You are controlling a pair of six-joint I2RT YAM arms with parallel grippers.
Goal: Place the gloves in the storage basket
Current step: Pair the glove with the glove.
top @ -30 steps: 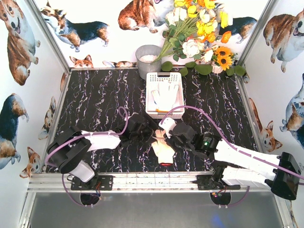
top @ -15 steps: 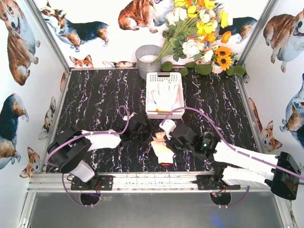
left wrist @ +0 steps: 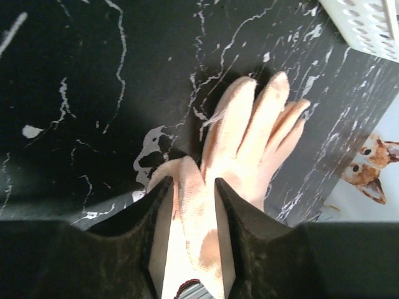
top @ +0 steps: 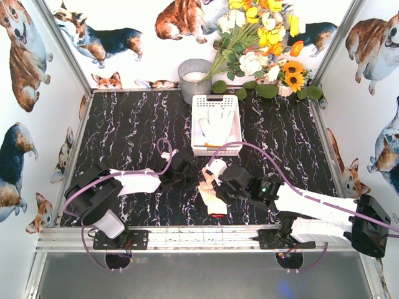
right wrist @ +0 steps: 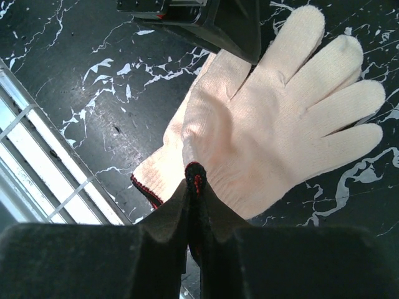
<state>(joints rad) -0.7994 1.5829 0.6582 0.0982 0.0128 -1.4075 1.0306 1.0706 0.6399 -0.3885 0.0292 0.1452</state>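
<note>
Cream knit in the storage basket [top: 216, 99] already: one stowed glove [top: 219, 124], well ahead of both hands. Leaves at least one loose glove [right wrist: 274, 124] flat on the black marbled counter [top: 124, 137], right under the hands. Right hand [right wrist: 194, 180] clenched on its red-trimmed cuff edge. Left hand [left wrist: 193, 193] narrowed around a fold beside the thumb, fabric touching both fingers; cannot tell if truly gripping. From above, only partly hidden by the two hands. Cannot tell whether a second glove lies underneath, nor what sits below the stowed one.
</note>
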